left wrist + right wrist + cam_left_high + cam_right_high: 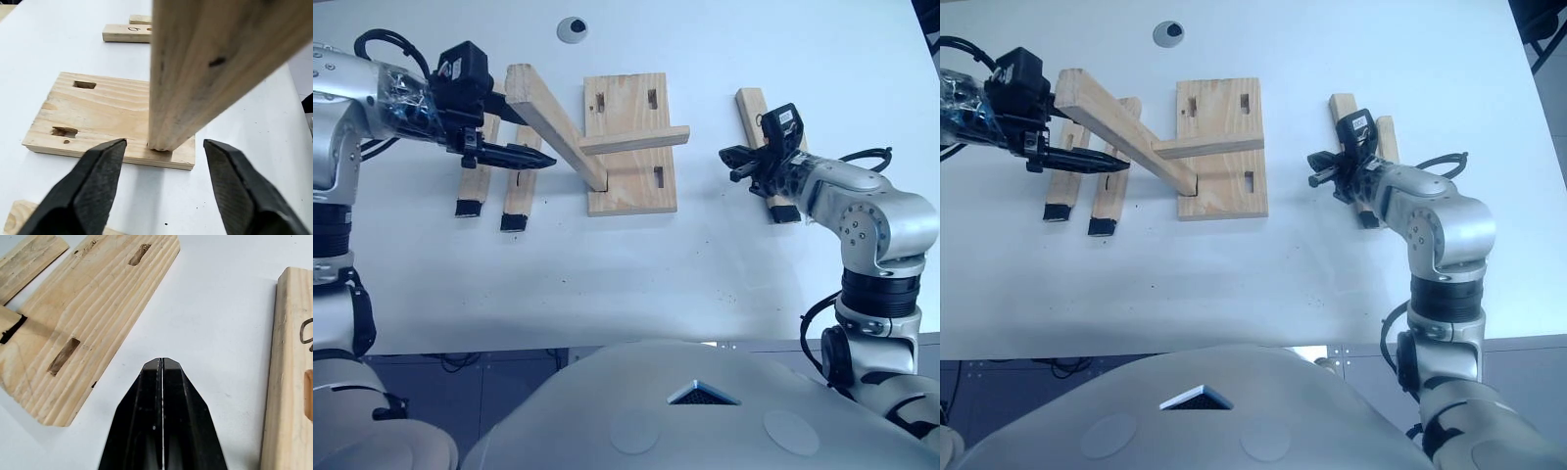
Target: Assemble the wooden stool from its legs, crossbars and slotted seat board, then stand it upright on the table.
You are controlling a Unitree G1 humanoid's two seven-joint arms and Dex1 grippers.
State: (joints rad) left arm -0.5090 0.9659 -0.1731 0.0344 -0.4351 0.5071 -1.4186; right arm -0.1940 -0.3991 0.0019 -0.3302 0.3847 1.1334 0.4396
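Seat board [631, 147]: lies flat on the white bench [754, 264], at mid-scene, between the two arms. Three slots show in its top face: far left, far right and near right.
Upright leg [553, 122]: stands on the seat board, with its lower end at the board's near-left corner.
Crossbar [641, 140]: meets the upright leg at one end and runs to the right above the board, past its right edge.
Left pincer [165, 144]: open and gripping nothing. It is held above the bench just left of the upright leg. In the left wrist view the fingers [98, 181] are spread wide, and the leg stands ahead of the gap, apart from both.
Right pincer [162, 361]: closed with the fingers pressed together, empty. It points left over bare bench, between the board's right edge and the loose pieces on the right.
Loose legs, left: two [473, 186] [519, 196] lie side by side on the bench under the left arm, dark-tipped ends near.
Loose pieces, right: two [1341, 106] [1389, 132] lie side by side, partly under the right arm.
Bench port [573, 29]: round, far side, left of the board.
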